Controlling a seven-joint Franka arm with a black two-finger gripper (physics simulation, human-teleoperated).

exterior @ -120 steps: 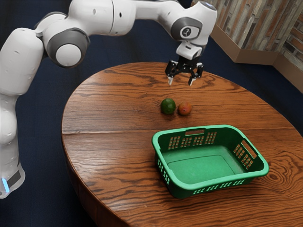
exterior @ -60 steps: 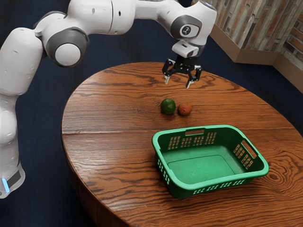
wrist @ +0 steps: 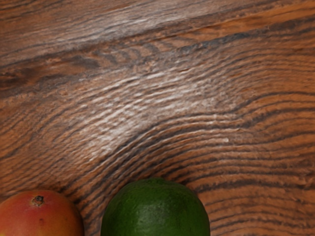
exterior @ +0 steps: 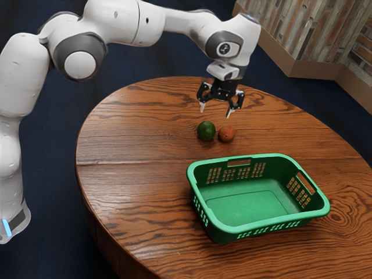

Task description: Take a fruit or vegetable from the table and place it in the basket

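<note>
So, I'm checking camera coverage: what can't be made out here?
Green fruit: wrist view, lower edge cuts it off.
Orange fruit: wrist view, lower and left edges cut it off.
Basket: exterior view, its walls hide its far outer side.
Table: exterior view, right and lower edges cut it off.

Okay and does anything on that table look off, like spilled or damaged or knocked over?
No, nothing stands out. The green fruit and the reddish-orange one look whole, and the basket sits upright and empty on the table.
</note>
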